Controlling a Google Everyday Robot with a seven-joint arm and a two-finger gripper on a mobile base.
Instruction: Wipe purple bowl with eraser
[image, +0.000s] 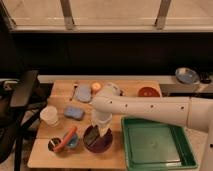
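- Camera view, looking down on a wooden table (50, 150) in front of a dark wall with bright windows above.
- Arm (155, 111): white, reaching in from the right edge and bending downward over the near middle of the table.
- Gripper (100, 131): pointing down into the purple bowl (96, 141); whether its fingers are spread or pressed together cannot be told, and the eraser cannot be made out at its tip.
- Purple bowl: near edge of the table, just left of the green tray (155, 145), partly covered by the gripper.
- Green tray: rectangular, on the near right.
- Left of the bowl: a small dark dish (57, 145) with an orange-red stick-like object (66, 138) lying across it.
- Farther left: a white cup (49, 115).
- Middle of the table: two light blue sponges (74, 112), one nearer and one farther.
- Far side: a small orange object (96, 86) and, to the right, an orange-red bowl (148, 92).
- Far right, off the table: a blue bowl (186, 75) on a ledge.
- Left edge: a dark chair (22, 92).
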